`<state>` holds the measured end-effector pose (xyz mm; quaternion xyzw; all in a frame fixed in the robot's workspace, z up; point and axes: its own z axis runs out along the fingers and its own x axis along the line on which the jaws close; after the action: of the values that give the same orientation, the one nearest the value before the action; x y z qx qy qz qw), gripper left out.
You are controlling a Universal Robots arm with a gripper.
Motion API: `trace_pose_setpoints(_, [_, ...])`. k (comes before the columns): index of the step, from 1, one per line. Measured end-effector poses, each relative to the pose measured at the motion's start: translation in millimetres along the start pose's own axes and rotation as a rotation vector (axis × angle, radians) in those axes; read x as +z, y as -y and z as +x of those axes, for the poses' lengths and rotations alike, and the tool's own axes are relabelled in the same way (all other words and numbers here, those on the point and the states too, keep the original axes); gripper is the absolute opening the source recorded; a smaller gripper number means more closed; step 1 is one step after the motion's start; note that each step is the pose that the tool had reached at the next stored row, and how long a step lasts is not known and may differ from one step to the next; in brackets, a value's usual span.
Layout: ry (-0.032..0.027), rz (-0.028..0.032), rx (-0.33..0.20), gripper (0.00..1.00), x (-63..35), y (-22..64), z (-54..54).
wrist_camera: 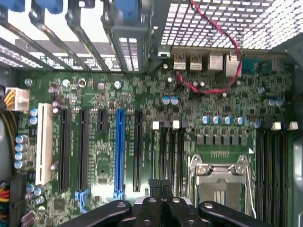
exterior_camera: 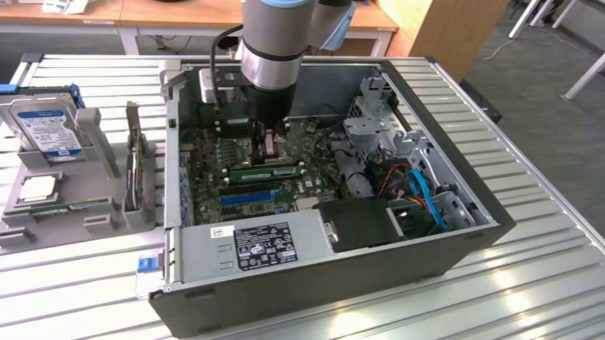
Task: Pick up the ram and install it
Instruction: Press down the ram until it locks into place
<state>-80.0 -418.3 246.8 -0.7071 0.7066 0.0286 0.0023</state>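
An open computer case (exterior_camera: 472,234) sits at centre, a blue-labelled hard drive (exterior_camera: 42,127) at nine o'clock, a silver processor chip (exterior_camera: 36,187) below it.

1 computer case (exterior_camera: 312,283), 1 motherboard (wrist_camera: 142,142), 1 hard drive (exterior_camera: 42,127), 1 blue slot (wrist_camera: 119,151).

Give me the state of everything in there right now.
Gripper: shut, nothing between its fingers, low over the motherboard.
Ram: free of the gripper, lying along the slots beside the processor socket; latching cannot be told.
Processor socket: metal frame down, no chip inside.
Computer case: on its side, open.
Hard drive: upright in the tray outside the case.
Processor chip: flat on the tray.
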Motion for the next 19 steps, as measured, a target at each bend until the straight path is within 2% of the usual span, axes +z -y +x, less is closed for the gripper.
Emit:
trace_pose_setpoints(5, [-0.0001,-0.0002,0.0,0.1,0.2,-0.4,0.1])
trace_pose_setpoints(14, [0.0001,0.0,0.0,0.1,9.8,0.0,0.4])
trace_pose_setpoints(19, [-0.0002,-0.0002,0.0,0.1,10.7,0.0,0.5])
